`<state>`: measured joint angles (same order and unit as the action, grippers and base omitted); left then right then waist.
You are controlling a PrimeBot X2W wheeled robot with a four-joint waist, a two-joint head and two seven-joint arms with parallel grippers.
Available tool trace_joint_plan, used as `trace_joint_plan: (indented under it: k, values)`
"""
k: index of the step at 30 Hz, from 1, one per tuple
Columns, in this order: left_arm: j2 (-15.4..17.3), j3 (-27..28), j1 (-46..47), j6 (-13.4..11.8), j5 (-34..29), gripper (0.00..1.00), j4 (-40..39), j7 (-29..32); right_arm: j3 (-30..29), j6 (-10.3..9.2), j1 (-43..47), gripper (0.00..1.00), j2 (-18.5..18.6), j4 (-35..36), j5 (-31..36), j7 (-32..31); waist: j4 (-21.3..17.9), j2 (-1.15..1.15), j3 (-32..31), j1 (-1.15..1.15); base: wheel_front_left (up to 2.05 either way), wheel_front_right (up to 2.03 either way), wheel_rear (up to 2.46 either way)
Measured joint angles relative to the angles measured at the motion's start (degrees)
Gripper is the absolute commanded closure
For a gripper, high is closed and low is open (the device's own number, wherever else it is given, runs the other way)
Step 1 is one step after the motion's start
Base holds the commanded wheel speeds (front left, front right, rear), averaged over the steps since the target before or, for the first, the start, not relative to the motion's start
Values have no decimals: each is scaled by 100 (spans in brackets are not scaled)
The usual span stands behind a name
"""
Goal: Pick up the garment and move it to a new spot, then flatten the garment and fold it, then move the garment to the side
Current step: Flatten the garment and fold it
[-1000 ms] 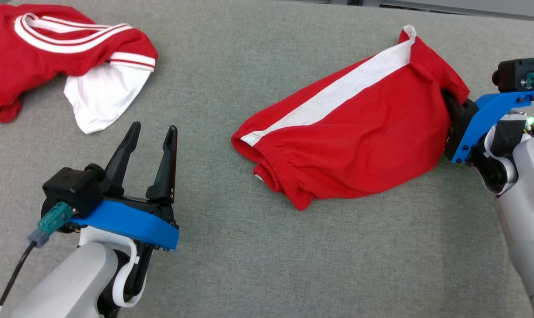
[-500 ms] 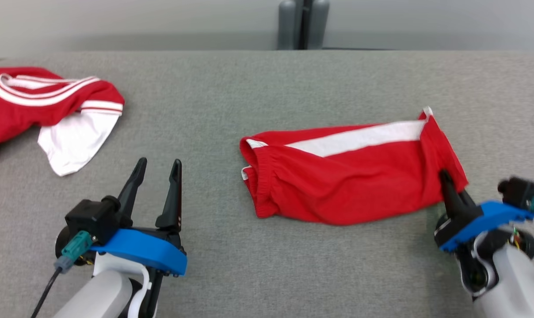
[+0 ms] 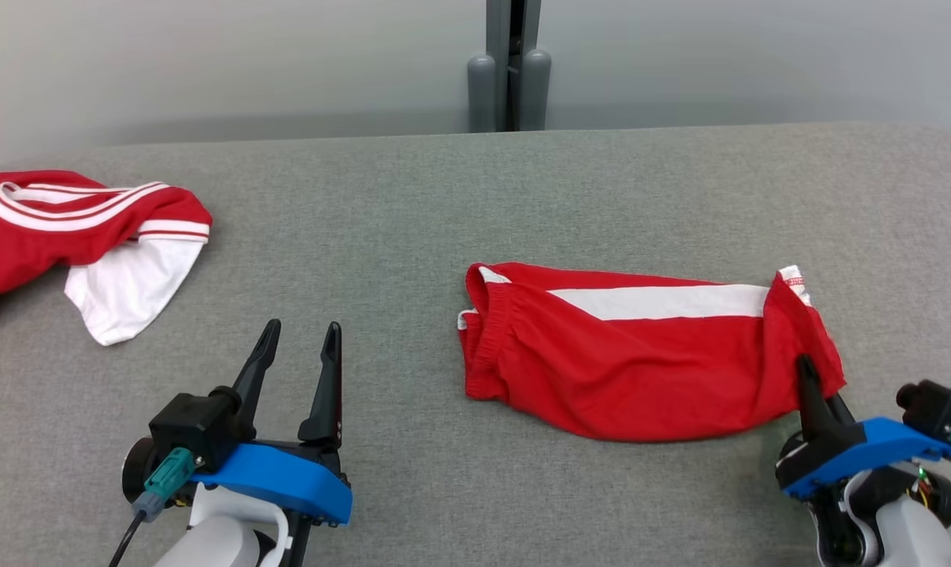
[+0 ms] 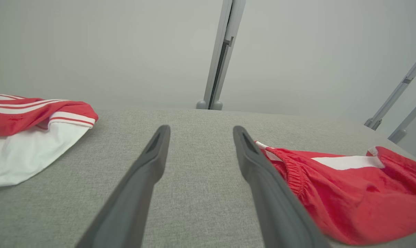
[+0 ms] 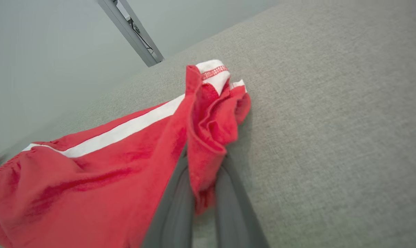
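red shorts (image 3: 641, 362) w/ white side stripe, elastic waistband at 9 o'clock end, lie rumpled on grey table (image 3: 412, 220), approx 4 o'clock in head view. R gripper (image 3: 808, 372) clamped on hem at shorts' 3 o'clock end. L gripper (image 3: 298, 346) fingers apart at 7 o'clock, well apart from shorts

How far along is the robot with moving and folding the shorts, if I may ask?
Early. Done: the right claw is shut on the right hem of the shorts. In hand: placing them; they lie rumpled on the table, while the left claw hovers open, off the cloth. Left: flattening, folding and moving them aside.
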<state>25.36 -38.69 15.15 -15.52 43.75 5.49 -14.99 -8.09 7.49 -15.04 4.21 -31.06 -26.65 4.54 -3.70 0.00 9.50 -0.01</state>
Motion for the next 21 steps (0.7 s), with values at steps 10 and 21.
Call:
trace_joint_plan:
  k: [10, 21]
  values:
    - [-178, 209, -36, 87, -100, 0, 70, 0, 1178, 0, -1026, 100, -109, 326, 486, -386, 289, 0, 19, 1, 0, 0, 0]
    - [-344, 314, -71, 236, -200, 0, 193, 0, 3317, 0, -1632, 100, -144, -599, 280, -421, 614, 0, 8, 1, 0, 0, 0]
